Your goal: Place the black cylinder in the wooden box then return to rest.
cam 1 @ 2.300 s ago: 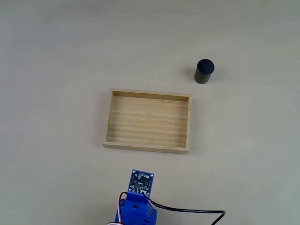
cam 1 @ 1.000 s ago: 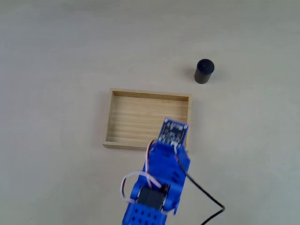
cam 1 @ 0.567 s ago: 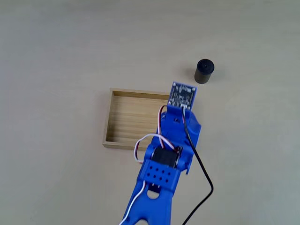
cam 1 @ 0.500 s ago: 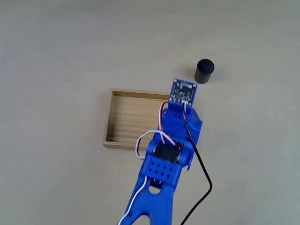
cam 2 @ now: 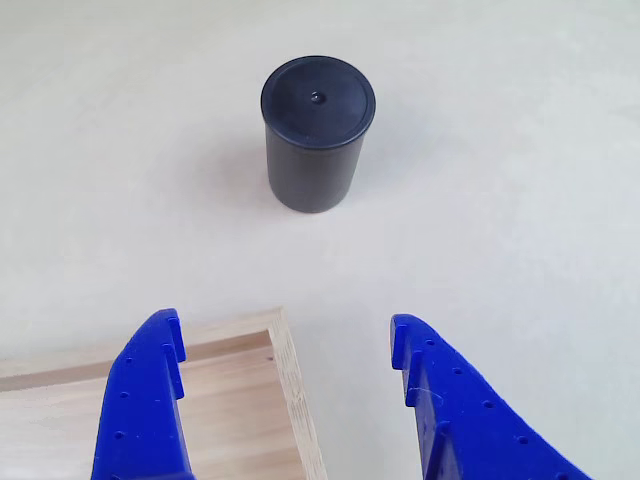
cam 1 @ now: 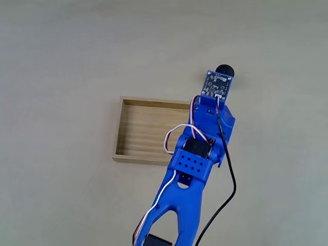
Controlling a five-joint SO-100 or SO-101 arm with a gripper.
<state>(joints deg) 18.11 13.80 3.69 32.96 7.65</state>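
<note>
1. The black cylinder (cam 2: 317, 135) stands upright on the pale table (cam 2: 520, 150), its long axis vertical and its round flat top, with a small dimple at the centre, facing up toward the camera in the other view.
2. In that view it sits at about 12 o'clock from the gripper (cam 2: 285, 345), well apart from both fingertips and touching neither.
3. The gripper's two blue fingers (cam 2: 150, 400) are spread wide with nothing between them; one rises from the bottom edge at about 7 o'clock, the other from about 5 o'clock.
4. The wooden box (cam 2: 150, 410) shows one corner at the lower left of the other view, at about 7 o'clock from the cylinder; the finger on that side hangs over its floor, and the other is over bare table beyond the box wall.
5. In the fixed view the blue arm (cam 1: 197, 154) reaches from the bottom edge toward 1 o'clock, crossing the right end of the wooden box (cam 1: 148, 130).
6. There the black cylinder (cam 1: 224, 68) peeks out just past the arm's circuit board (cam 1: 217, 84), at about 1 o'clock from the box and outside it.
</note>
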